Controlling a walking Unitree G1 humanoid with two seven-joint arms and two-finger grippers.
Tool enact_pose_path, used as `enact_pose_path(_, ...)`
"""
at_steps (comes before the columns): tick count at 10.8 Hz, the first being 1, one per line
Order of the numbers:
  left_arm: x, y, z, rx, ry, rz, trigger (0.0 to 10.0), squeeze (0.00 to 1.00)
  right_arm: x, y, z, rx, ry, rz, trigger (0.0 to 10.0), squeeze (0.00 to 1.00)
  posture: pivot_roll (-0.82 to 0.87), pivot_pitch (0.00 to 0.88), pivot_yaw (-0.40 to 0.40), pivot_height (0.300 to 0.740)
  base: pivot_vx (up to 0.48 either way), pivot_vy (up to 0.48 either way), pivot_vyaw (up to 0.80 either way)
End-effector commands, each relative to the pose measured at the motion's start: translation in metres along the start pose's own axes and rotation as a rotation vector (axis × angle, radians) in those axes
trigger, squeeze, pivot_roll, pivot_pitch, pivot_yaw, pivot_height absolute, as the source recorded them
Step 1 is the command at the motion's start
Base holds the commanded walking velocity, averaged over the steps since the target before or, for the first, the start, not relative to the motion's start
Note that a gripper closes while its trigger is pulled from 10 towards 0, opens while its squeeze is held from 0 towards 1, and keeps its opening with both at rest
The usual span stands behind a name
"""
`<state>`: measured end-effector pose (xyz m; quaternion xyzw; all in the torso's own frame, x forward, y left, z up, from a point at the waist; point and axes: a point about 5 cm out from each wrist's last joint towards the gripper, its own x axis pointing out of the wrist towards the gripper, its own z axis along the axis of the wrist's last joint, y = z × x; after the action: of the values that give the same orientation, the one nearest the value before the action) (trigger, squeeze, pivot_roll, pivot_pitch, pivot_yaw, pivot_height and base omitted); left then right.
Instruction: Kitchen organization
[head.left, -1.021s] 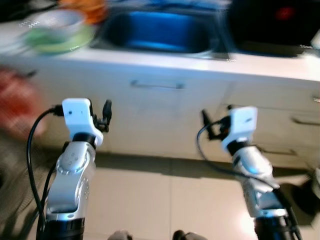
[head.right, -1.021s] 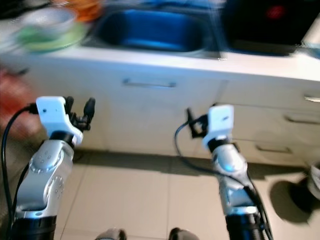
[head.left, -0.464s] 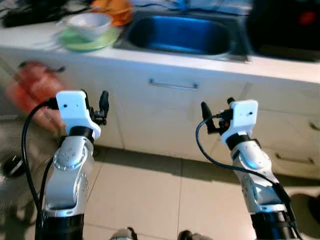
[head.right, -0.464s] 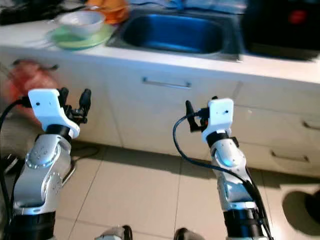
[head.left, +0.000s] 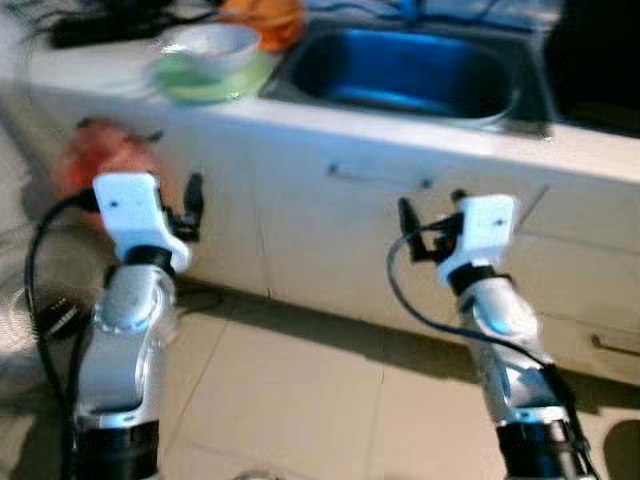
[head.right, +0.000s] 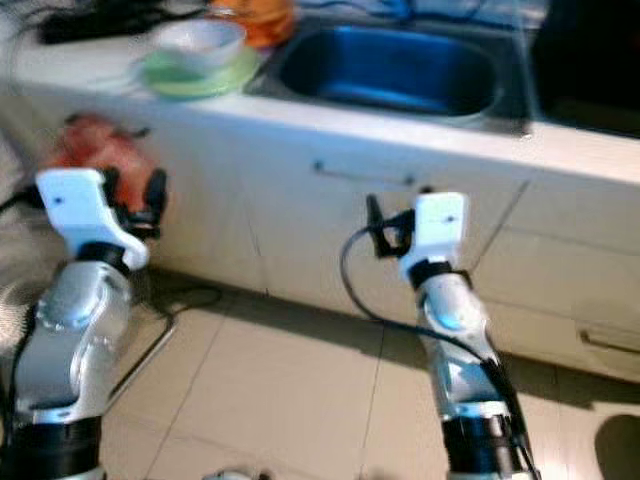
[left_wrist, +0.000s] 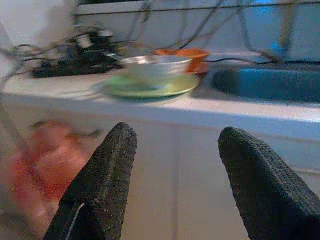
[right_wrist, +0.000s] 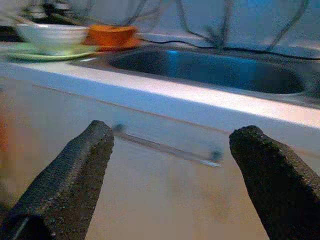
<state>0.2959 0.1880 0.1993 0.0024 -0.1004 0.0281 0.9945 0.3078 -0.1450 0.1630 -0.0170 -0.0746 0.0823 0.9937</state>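
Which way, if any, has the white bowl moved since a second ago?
No. The white bowl still sits on the green plate left of the sink; the camera shifted.

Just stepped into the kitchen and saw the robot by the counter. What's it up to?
Nothing is being handled yet. The robot stands on the tiled floor facing the white counter, both arms raised with the left gripper and right gripper open and empty. On the counter, a white bowl sits on a green plate, with an orange bowl behind, beside the steel sink. A red bag hangs at the cabinet front.
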Motion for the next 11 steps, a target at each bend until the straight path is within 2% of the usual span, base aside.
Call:
enact_pose_path(1,0.001,-0.008,0.000,-0.016,0.004,-0.023,10.0,0.00,-0.003,-0.011,0.001,-0.012,-0.001,-0.037,10.0,0.00,0.02,0.121,0.004,0.740,0.450,0.000,0.00)
enact_pose_path(5,0.001,-0.007,-0.002,-0.023,0.014,-0.016,10.0,0.00,-0.003,-0.012,-0.001,-0.014,0.009,-0.043,10.0,0.00,0.02,0.120,0.005,0.740,0.412,0.000,0.00)
enact_pose_path(7,0.002,-0.008,-0.002,-0.027,0.008,-0.016,10.0,0.00,-0.002,-0.012,-0.005,-0.007,0.048,-0.059,10.0,0.00,0.02,0.120,0.004,0.740,0.000,0.000,0.00)
enact_pose_path(11,0.000,-0.006,-0.012,-0.020,0.054,-0.009,10.0,0.00,0.000,-0.013,-0.003,-0.018,0.049,-0.078,10.0,0.00,0.02,0.116,0.004,0.740,0.000,0.000,0.00)
